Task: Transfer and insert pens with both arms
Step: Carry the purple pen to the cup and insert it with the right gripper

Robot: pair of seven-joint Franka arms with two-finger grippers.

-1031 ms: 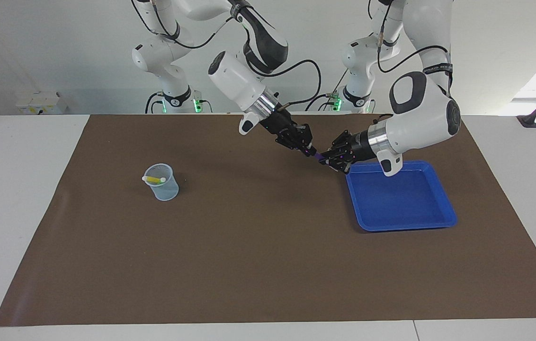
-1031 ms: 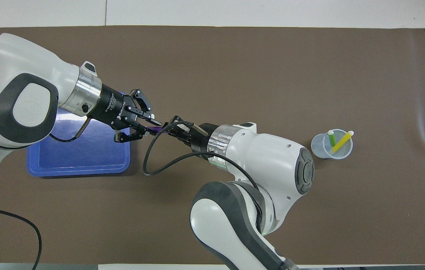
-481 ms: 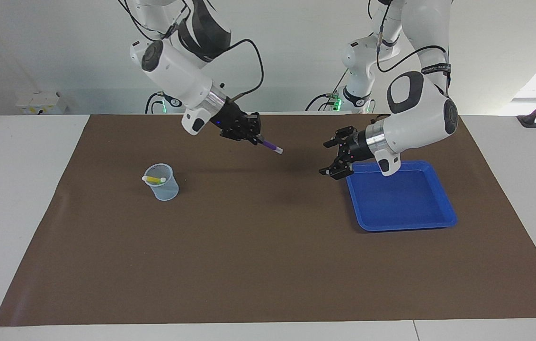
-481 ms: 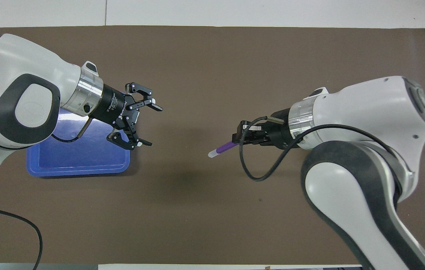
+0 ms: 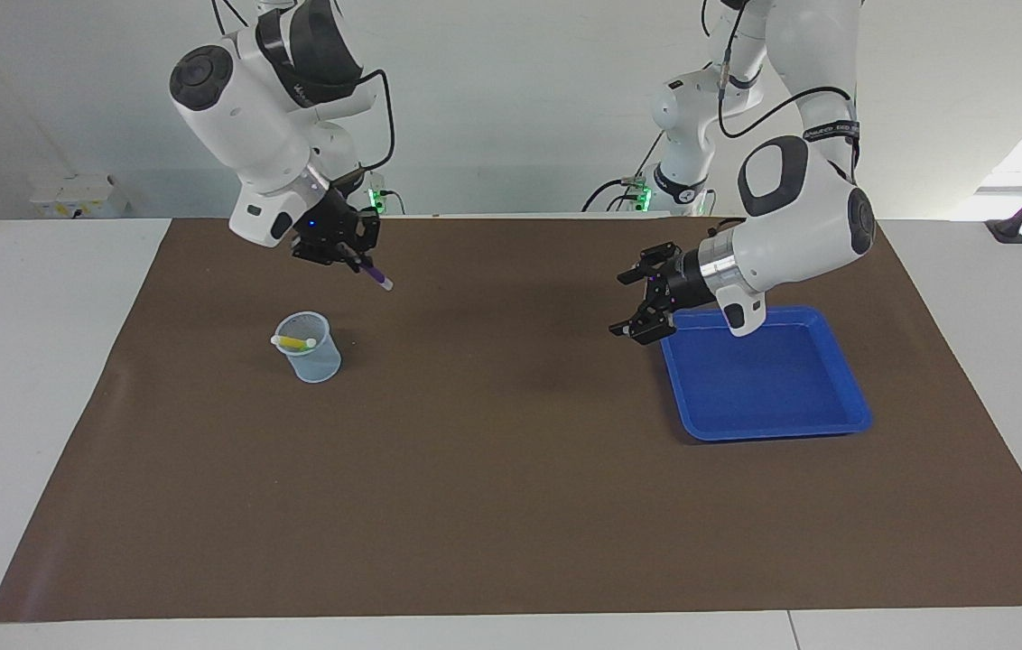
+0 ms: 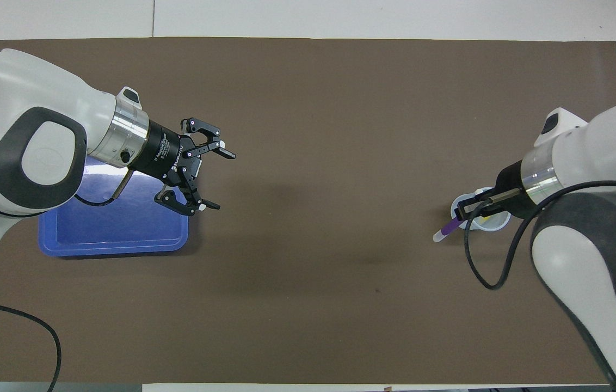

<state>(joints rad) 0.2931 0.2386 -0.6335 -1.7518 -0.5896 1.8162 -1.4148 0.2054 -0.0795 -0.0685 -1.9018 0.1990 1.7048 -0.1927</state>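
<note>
My right gripper (image 5: 356,255) is shut on the purple pen (image 5: 374,274) and holds it raised over the mat, above and beside the clear cup (image 5: 318,363). The pen slants down, pale cap end lowest. In the overhead view the right gripper (image 6: 463,214) and the purple pen (image 6: 447,229) overlap the cup's rim (image 6: 455,207). The yellow pen (image 5: 293,342) leans in the cup. The green pen is hidden. My left gripper (image 5: 621,304) is open and empty, over the mat by a corner of the blue tray (image 5: 764,424); it also shows in the overhead view (image 6: 222,181).
The blue tray (image 6: 112,242) holds nothing and lies at the left arm's end of the brown mat (image 5: 511,487). The bases of my own two arms (image 5: 678,171), with green lights, stand by the wall. A black cable (image 6: 41,332) hangs from my left arm above the mat's near corner.
My right gripper took the purple pen from the left gripper at mid-table and carried it to the cup. The left gripper opened and now holds still.
</note>
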